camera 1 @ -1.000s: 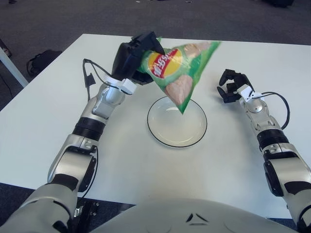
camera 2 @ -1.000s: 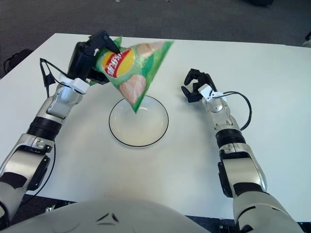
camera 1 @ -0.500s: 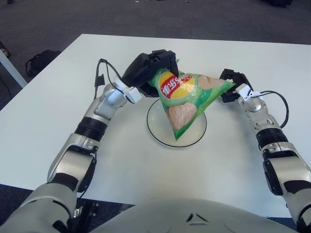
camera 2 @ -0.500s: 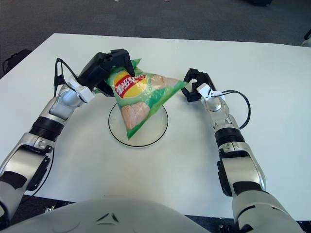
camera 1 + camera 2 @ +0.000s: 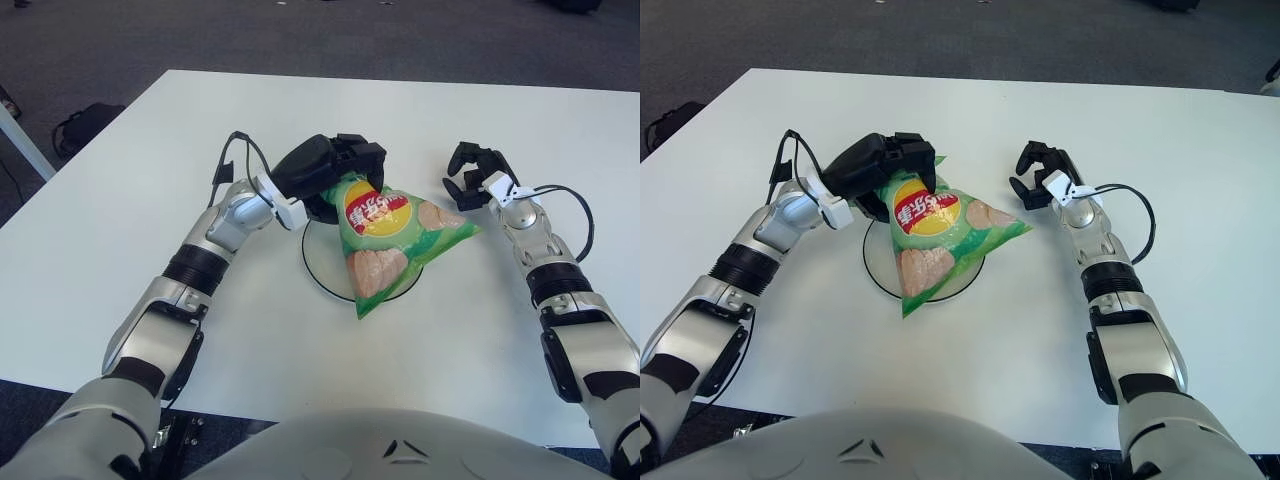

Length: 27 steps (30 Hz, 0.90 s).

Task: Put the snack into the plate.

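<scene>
Snack bag (image 5: 385,238) gripped by left hand (image 5: 330,170) over plate (image 5: 318,272); white table (image 5: 120,200); grey carpet (image 5: 100,40)

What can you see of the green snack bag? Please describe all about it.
The snack bag is a glossy green pouch, puffed, with a red and yellow logo and pictures of chips. It lies tilted across the white plate, its lower corner hanging past the near rim. The left hand grips its top edge from the far side; the right hand shows apart from it.

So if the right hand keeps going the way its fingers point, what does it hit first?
Probably the chip bag: the right hand points left toward its right corner over the plate. Their heights are hard to compare, so it might pass above.
</scene>
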Each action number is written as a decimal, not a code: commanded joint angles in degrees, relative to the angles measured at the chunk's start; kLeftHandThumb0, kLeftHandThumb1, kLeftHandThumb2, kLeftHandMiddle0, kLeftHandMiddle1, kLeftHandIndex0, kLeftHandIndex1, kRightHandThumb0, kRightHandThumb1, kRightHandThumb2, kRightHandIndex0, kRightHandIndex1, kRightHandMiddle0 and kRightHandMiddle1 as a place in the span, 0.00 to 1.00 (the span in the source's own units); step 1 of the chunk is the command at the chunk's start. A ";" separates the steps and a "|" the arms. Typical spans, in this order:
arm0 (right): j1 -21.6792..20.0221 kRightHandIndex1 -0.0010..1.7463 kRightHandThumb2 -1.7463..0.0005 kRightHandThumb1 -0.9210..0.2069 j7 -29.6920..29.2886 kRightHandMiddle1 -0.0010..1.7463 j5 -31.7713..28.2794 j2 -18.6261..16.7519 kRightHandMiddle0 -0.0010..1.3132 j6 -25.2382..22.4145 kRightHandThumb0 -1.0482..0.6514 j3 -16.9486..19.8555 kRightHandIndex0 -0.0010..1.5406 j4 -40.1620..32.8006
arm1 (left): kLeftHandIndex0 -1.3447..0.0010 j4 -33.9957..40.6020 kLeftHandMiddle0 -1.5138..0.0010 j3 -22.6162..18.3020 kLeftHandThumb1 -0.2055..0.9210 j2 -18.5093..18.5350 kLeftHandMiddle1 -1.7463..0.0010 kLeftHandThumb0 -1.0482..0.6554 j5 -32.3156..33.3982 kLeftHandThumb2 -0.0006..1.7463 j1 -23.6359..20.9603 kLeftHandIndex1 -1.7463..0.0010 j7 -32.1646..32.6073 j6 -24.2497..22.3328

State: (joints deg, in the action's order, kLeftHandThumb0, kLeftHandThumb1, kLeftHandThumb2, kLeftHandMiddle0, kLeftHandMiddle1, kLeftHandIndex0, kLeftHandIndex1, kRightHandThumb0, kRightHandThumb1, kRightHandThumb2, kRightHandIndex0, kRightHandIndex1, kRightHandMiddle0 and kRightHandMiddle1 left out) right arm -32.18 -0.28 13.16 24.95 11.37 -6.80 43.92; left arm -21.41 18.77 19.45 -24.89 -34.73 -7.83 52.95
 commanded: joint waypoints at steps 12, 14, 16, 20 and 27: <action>5.40 1.00 0.24 0.55 2.11 1.00 2.93 -2.24 0.47 -5.29 0.33 -2.69 0.71 2.56 | 0.60 2.70 0.55 5.58 0.34 4.53 0.01 0.61 -21.37 0.84 0.36 0.01 2.22 -3.82; 5.41 1.00 0.24 0.55 2.05 1.00 3.16 -2.24 0.47 -5.27 0.33 -2.75 0.71 2.55 | 0.64 2.26 0.63 6.55 0.43 5.23 0.00 0.61 -22.66 0.78 -0.15 0.00 2.23 -3.77; 5.43 1.00 0.24 0.54 2.03 1.00 3.29 -2.24 0.47 -5.22 0.33 -2.77 0.71 2.55 | 0.67 1.77 0.68 7.33 0.50 5.77 0.00 0.61 -23.49 0.73 -0.63 0.00 2.52 -3.64; 5.47 1.00 0.24 0.54 1.84 1.00 3.50 -2.15 0.47 -4.75 0.33 -2.91 0.72 2.63 | 0.73 0.80 0.75 9.40 0.63 7.30 0.00 0.61 -25.27 0.63 -2.43 0.00 2.92 -1.79; 5.39 1.00 0.24 0.54 2.13 1.00 3.38 -2.06 0.47 -4.56 0.33 -2.96 0.71 2.94 | 0.97 -0.93 0.85 12.50 0.63 9.29 0.40 0.47 -20.14 0.57 -5.20 0.41 -4.07 -0.01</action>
State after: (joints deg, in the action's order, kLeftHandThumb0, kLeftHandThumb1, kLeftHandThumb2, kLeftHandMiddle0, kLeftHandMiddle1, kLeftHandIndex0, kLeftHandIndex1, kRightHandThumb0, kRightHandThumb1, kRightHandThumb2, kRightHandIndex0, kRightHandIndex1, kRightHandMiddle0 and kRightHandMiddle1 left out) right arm -32.22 -0.37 15.16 24.86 10.03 -7.57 43.21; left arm -20.61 28.38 27.41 -45.38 -40.58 -5.63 52.99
